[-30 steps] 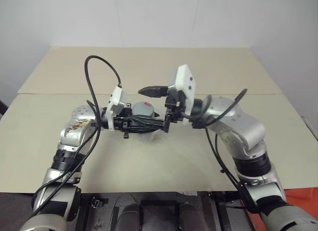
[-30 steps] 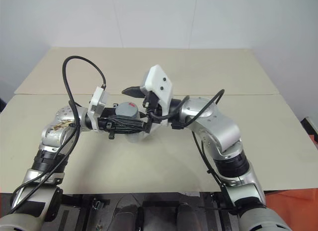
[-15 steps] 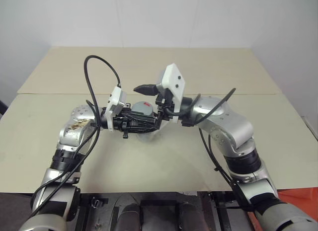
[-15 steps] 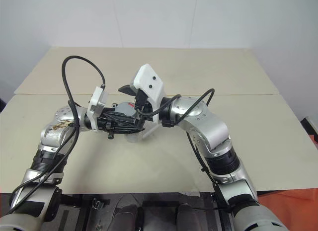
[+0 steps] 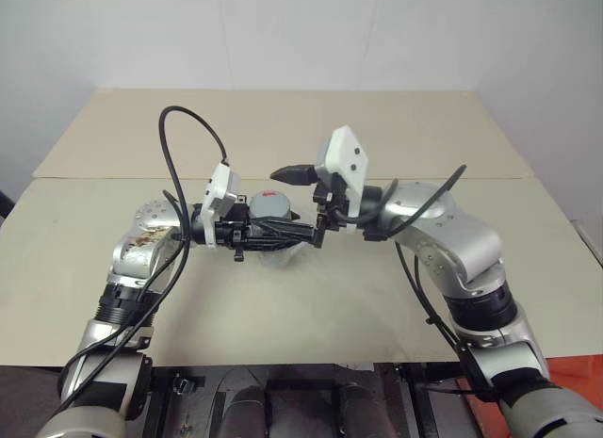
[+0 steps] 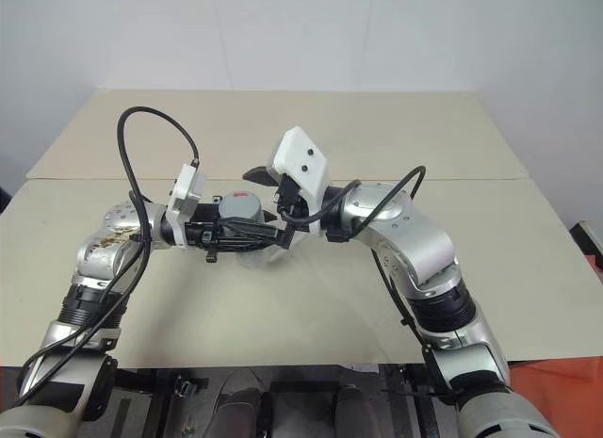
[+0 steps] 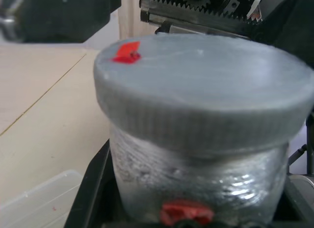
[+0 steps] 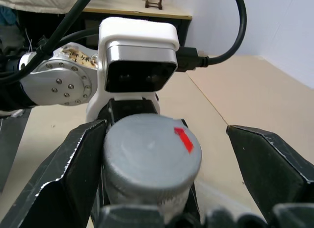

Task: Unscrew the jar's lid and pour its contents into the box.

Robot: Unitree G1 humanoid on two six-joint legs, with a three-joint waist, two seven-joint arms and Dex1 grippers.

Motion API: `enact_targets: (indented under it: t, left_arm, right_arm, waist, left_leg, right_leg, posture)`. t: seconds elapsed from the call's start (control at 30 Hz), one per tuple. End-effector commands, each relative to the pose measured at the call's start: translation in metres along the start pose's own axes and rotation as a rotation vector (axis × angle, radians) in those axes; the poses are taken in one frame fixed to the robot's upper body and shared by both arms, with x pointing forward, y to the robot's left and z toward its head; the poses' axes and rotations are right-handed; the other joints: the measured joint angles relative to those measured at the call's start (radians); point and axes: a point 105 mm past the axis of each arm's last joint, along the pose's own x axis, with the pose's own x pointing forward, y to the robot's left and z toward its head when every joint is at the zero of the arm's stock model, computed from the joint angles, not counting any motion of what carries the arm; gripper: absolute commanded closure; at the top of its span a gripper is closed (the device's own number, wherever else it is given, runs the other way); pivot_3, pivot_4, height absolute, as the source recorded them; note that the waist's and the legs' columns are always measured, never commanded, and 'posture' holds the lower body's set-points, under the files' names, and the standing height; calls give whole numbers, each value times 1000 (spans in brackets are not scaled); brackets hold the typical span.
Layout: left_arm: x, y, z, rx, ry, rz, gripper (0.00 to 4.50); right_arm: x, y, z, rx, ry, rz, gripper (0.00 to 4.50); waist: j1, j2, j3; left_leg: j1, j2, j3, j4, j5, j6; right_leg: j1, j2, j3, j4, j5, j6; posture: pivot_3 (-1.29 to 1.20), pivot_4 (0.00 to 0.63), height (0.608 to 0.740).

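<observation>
From where I stood, the left gripper (image 5: 283, 234) reached in level from the left, clamped tight on the jar (image 7: 196, 189) and holding it upright above the table (image 5: 311, 306), over the front half near the middle. The jar's long axis ran straight up, with the grey lid (image 5: 269, 204) still screwed on top and a small red mark (image 8: 183, 139) on it. Beneath the jar, the clear box (image 7: 34, 203) sat on the table, its corner just visible under the grip. To the right, the right gripper (image 8: 167, 154) came in level from the opposite side, its fingers spread about as wide as they go and holding nothing. One black finger (image 8: 73, 174) stood just beside the lid on one side; the other (image 8: 272, 164) stood well apart on the far side, so the lid lay between them, off centre. I judged the right arm was the one to twist the lid, and it needed to centre itself before closing.
</observation>
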Motion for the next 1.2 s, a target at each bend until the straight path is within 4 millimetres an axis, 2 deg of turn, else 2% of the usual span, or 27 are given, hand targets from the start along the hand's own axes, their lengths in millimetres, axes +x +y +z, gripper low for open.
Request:
enact_targets:
  t: [0.03,0.47,0.93,1.2]
  left_arm:
    - [-1,-5,11,53,-15,-32,2536]
    - [0,-5,10,51,-13,-38,2536]
    - [-2,-3,8,47,-11,-17,2536]
    - [1,-2,6,47,-10,-20,2536]
  right_arm:
    - [-26,-27,4,-4,-8,-135,58]
    - [-41,-30,2,-5,3,-151,58]
    - [-51,-18,3,-12,5,-60,58]
    - [-36,1,16,19,-33,20,58]
  waist:
    - [0,0,0]
    - [3,0,0]
    - [1,0,0]
    - [1,0,0]
  left_leg:
    - [0,0,0,0,0,0]
    - [0,0,0,0,0,0]
    - [0,0,0,0,0,0]
    - [0,0,0,0,0,0]
  right_leg:
    - [0,0,0,0,0,0]
    - [0,0,0,-1,0,0]
    - [0,0,0,-1,0,0]
    - [0,0,0,-1,0,0]
  posture:
    - [0,150,740]
    - [0,150,740]
    - [0,150,740]
    - [0,150,740]
